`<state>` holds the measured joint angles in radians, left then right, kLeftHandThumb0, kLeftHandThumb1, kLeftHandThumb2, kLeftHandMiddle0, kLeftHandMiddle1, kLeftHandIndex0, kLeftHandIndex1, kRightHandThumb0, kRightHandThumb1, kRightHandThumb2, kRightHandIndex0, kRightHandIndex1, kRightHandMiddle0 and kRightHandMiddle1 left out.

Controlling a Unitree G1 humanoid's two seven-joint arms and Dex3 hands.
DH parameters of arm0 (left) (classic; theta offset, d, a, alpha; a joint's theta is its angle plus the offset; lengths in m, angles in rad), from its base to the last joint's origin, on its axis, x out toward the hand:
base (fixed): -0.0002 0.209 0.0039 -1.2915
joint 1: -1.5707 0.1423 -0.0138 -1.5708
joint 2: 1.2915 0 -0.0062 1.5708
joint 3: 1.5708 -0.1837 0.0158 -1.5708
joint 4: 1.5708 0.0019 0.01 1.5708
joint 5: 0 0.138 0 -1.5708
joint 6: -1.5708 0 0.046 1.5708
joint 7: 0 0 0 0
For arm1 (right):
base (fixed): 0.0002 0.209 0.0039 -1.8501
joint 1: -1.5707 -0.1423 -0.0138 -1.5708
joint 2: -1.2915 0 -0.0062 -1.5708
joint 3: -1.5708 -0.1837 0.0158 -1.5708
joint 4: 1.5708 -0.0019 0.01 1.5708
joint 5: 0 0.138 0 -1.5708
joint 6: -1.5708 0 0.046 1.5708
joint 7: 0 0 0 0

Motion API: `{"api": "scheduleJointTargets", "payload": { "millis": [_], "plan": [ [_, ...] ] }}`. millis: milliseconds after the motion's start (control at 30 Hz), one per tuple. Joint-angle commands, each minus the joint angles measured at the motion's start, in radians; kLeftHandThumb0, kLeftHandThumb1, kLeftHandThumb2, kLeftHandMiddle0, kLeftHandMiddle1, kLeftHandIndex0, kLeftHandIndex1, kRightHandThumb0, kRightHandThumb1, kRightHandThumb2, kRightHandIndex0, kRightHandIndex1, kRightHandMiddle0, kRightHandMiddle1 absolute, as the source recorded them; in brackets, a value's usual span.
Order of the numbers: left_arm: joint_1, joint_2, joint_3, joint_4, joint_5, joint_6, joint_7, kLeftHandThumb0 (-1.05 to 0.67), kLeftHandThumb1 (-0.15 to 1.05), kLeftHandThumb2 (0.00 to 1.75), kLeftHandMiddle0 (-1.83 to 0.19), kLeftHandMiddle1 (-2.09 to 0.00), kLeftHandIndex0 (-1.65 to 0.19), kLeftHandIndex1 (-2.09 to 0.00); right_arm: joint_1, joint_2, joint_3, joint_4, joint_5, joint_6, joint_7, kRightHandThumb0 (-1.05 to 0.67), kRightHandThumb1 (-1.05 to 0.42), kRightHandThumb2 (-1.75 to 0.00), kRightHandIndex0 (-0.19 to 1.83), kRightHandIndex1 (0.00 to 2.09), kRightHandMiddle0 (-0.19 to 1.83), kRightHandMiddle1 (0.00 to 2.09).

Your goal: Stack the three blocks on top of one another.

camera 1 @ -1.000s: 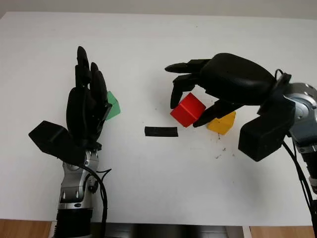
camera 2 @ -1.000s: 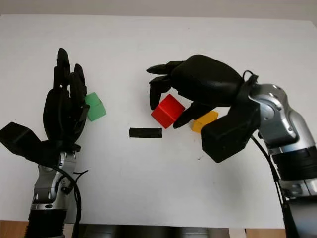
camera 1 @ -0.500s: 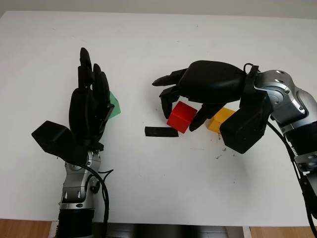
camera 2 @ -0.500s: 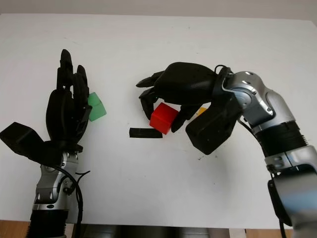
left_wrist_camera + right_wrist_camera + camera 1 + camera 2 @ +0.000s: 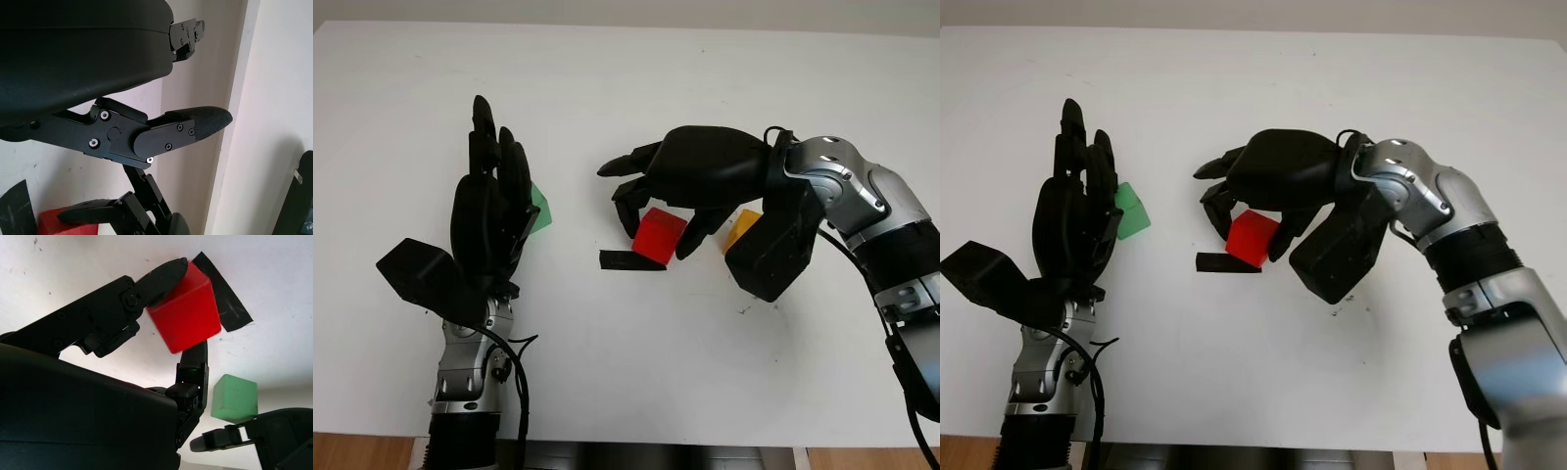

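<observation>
Both hands were matte black, with smooth rounded shells over the backs and slim jointed fingers. The left hand (image 5: 489, 211) carried a boxy black block at its wrist, above a silver metal forearm segment with a black cable looped beside it. The right hand (image 5: 690, 181) joined a rounded silver-grey arm with black ribbed sections, a thin black cable curling at the wrist and a black box below it. In the left wrist view, small silver screws studded the finger links.
</observation>
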<state>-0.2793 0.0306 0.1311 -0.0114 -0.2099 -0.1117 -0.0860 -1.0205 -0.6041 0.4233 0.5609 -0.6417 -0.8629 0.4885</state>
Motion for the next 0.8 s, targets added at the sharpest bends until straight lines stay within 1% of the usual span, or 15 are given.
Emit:
{"api": "scheduleJointTargets", "payload": {
  "millis": [0,200,533,767],
  "plan": [
    [0.009,-0.005,-0.002,-0.004,0.001,-0.012,0.001,-0.65,1.05,0.61,0.19,-0.01,0.19,0.00,-0.029,0.008,0.006,0.004,-0.012,-0.016,-0.020,-0.48,-0.92,-0.06,0.26,0.05,0.48,1.33],
    [0.010,-0.016,-0.003,-0.010,0.003,-0.006,0.015,-0.65,1.05,0.61,0.19,-0.02,0.19,0.00,-0.041,0.019,0.016,0.030,-0.036,-0.049,-0.065,-0.48,-0.92,-0.05,0.27,0.05,0.47,1.34],
    [0.009,-0.018,-0.003,-0.002,0.005,-0.017,0.010,-0.65,1.05,0.60,0.19,-0.01,0.19,0.00,-0.045,0.033,0.027,0.062,-0.030,-0.072,-0.087,-0.50,-0.92,-0.05,0.27,0.05,0.45,1.37],
    [0.011,-0.024,-0.003,-0.007,0.004,-0.011,0.018,-0.65,1.05,0.59,0.19,-0.02,0.19,0.00,-0.049,0.032,0.031,0.052,-0.046,-0.078,-0.094,-0.51,-0.94,-0.06,0.27,0.05,0.43,1.39]
  ]
}}
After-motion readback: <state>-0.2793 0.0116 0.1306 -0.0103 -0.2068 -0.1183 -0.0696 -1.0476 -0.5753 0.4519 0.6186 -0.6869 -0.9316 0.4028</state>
